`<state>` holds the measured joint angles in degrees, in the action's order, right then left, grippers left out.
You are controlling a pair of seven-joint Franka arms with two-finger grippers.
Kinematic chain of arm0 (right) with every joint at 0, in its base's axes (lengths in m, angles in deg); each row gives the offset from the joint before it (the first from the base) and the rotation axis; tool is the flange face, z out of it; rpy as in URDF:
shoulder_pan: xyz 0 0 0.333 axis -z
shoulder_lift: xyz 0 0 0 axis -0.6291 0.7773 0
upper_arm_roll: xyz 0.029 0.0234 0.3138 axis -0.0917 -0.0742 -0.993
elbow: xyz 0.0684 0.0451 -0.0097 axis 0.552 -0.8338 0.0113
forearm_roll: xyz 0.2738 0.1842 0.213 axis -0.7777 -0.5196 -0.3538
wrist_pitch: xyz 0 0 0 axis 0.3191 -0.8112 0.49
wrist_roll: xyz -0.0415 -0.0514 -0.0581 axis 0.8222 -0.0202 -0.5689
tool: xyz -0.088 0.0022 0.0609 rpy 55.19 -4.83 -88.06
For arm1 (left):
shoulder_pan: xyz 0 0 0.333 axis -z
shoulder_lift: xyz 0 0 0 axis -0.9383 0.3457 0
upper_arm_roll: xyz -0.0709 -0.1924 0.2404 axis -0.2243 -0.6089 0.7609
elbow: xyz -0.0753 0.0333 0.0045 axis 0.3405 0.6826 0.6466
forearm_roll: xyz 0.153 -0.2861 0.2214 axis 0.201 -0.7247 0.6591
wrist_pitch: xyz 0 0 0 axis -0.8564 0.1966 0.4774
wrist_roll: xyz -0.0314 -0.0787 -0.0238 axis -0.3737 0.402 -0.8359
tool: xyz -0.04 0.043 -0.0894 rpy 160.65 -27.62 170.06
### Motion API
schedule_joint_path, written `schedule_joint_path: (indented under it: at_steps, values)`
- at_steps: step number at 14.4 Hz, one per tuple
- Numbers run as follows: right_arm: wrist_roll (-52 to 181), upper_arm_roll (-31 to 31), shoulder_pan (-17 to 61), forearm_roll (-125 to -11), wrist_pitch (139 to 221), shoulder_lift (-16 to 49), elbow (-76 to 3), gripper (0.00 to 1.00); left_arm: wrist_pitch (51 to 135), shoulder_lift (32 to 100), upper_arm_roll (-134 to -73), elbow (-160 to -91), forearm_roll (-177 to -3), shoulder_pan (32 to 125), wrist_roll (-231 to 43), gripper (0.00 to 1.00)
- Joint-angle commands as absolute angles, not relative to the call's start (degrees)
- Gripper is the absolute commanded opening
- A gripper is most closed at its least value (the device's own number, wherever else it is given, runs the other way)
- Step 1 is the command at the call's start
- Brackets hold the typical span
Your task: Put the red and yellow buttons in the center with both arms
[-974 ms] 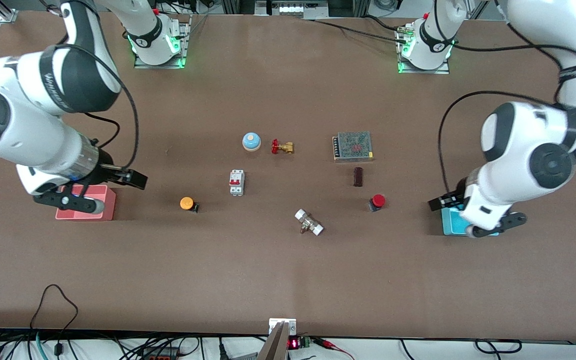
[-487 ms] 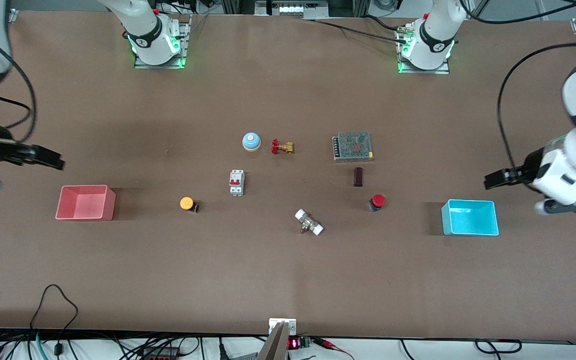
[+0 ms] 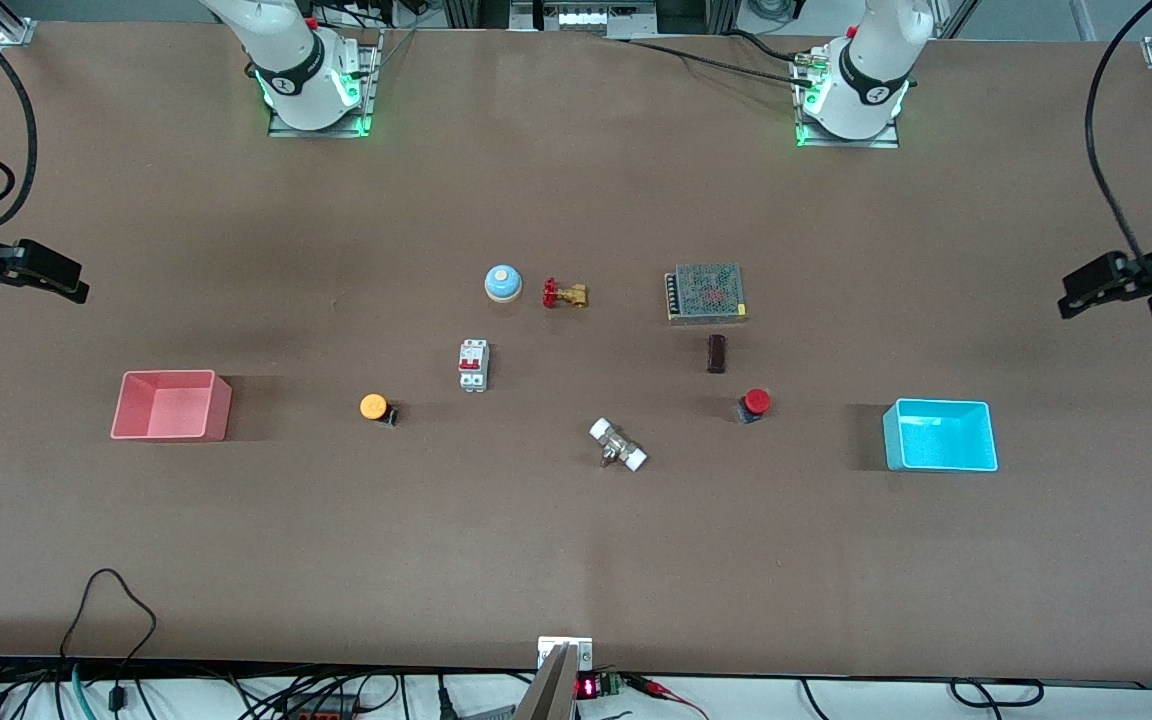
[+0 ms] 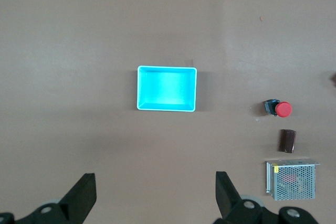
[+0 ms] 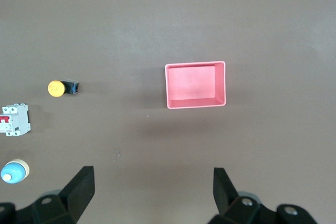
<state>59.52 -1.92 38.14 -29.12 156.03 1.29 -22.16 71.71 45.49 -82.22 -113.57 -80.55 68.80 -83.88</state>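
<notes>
The yellow button (image 3: pixel 373 406) lies on its side on the brown table toward the right arm's end, and also shows in the right wrist view (image 5: pixel 55 88). The red button (image 3: pixel 756 402) lies toward the left arm's end, and also shows in the left wrist view (image 4: pixel 283 109). My left gripper (image 3: pixel 1074 298) is open and empty, high over bare table at the left arm's end, beside the cyan bin (image 3: pixel 891 442); its own wrist view shows it too (image 4: pixel 155 195). My right gripper (image 3: pixel 74 290) is open and empty, high over the right arm's end beside the pink bin (image 3: pixel 222 410); it shows in the right wrist view (image 5: pixel 152 190).
Between the buttons stand a white circuit breaker (image 3: pixel 473 365), a blue dome with a cream base (image 3: pixel 503 283), a brass valve with a red handwheel (image 3: pixel 564 294), a mesh-topped power supply (image 3: pixel 705 292), a dark brown block (image 3: pixel 716 353) and a white-ended fitting (image 3: pixel 618 445).
Both arms have risen and swung outward from over the bins toward the table's ends. Both bins now show in full. The buttons have not moved.
</notes>
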Motion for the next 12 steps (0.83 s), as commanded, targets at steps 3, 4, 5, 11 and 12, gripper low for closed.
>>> schedule_joint_path:
  at_steps: [3, 4, 5, 11, 12]
  values:
    - [59.57, -2.88, 40.22, -29.23, 156.71, -6.85, -31.76, 1.0, 74.45, 36.96, -83.27, -122.98, -79.19, 67.93, -81.59, 1.0]
    - [59.66, -2.88, 40.22, -29.23, 156.27, -7.12, -31.77, 1.0, 76.2, 35.81, -83.36, -125.0, -79.19, 67.93, -81.59, 1.0]
    - [60.35, -2.88, 40.22, -29.14, 155.83, -7.21, -31.77, 1.0, 77.35, 34.93, -83.45, -126.5, -79.19, 67.93, -81.59, 1.0]
    - [61.5, -2.88, 40.22, -29.23, 154.15, -7.74, -31.77, 1.0, 76.31, 38.52, -83.45, -122.31, -79.36, 68.19, -84.05, 1.0]
    - [61.5, -2.88, 40.22, -29.23, 154.07, -7.74, -31.77, 1.0, 75.52, 38.79, -83.45, -122.12, -79.36, 68.28, -84.84, 1.0]
